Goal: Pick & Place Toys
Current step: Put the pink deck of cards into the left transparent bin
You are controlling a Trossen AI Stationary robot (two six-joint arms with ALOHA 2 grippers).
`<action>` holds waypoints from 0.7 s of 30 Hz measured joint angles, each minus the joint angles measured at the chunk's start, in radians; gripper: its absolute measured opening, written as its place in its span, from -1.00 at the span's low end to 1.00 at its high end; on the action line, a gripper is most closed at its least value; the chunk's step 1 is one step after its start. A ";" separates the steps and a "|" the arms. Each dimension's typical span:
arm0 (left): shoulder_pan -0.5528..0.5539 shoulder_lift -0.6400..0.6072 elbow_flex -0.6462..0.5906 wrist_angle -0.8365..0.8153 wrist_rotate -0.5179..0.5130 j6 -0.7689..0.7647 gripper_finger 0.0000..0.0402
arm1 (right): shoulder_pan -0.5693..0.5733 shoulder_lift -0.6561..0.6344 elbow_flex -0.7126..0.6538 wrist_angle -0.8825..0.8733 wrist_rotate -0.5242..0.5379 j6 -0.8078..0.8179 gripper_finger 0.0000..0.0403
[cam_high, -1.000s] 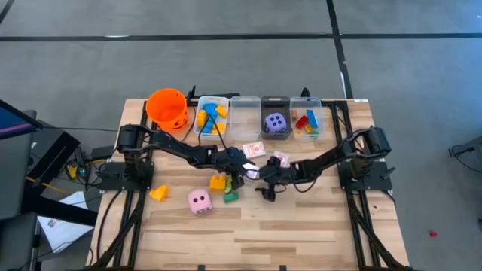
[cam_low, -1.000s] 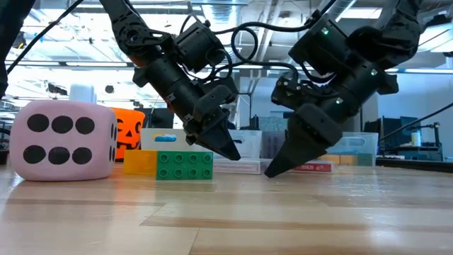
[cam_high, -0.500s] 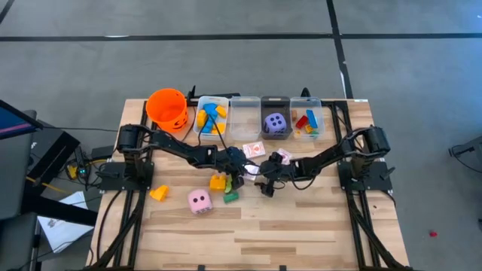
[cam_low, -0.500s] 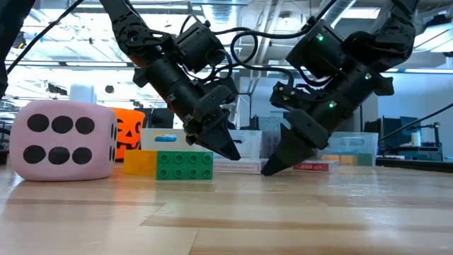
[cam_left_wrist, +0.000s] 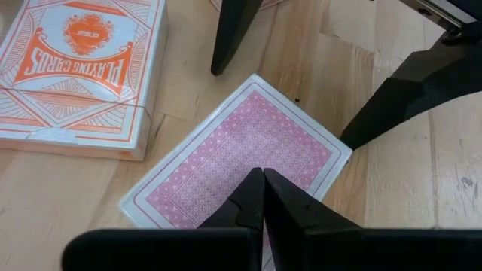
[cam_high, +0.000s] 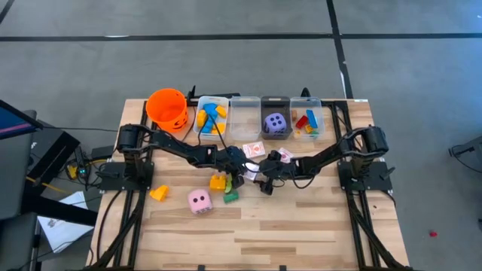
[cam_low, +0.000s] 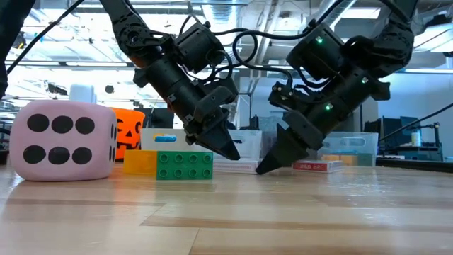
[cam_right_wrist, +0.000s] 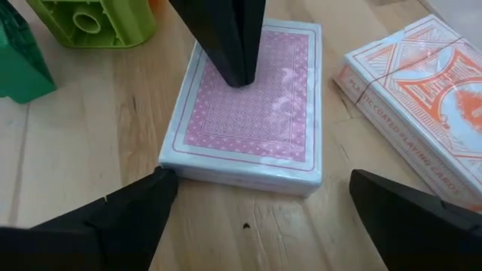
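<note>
A pink-backed deck of cards (cam_right_wrist: 256, 113) lies flat on the table at its middle. My left gripper (cam_left_wrist: 261, 184) is shut, and its tips are down on the deck's top. My right gripper (cam_right_wrist: 260, 181) stands open at the deck's short end, one finger off each corner. In the low view the left gripper (cam_low: 233, 154) and the right gripper (cam_low: 260, 168) slant down toward each other. An orange playing-card box (cam_right_wrist: 422, 90) lies beside the deck. A pink die (cam_high: 199, 200), a yellow block (cam_high: 159, 193) and a green block (cam_high: 230, 196) rest on the table nearby. My left gripper presses its shut fingertips (cam_right_wrist: 239, 79) down on the deck's pink top face (cam_left_wrist: 241, 150), coming slantwise from above and from the table's left. The deck lies flat on the wood. My right gripper has one fingertip (cam_right_wrist: 162, 181) at the deck's corner; whether it touches, I cannot tell.
An orange bucket (cam_high: 166, 108) and a row of clear bins (cam_high: 245, 117) stand along the far edge, one holding a purple die (cam_high: 276, 123). Green blocks (cam_right_wrist: 98, 19) sit just beyond the deck. A second card pack (cam_high: 280, 156) lies right of the grippers.
My right gripper has edged toward the table's left, closer to the deck and the left gripper, and has tipped a little. It has stayed open.
</note>
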 joint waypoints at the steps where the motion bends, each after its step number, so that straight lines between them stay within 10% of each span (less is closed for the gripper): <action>1: 0.000 0.000 0.000 0.001 0.000 0.000 -1.00 | 0.000 0.000 0.001 0.000 -0.007 0.000 0.95; 21: -0.002 0.003 -0.002 0.037 0.008 -0.029 -1.00 | -0.004 -0.004 0.005 0.014 -0.080 0.046 0.95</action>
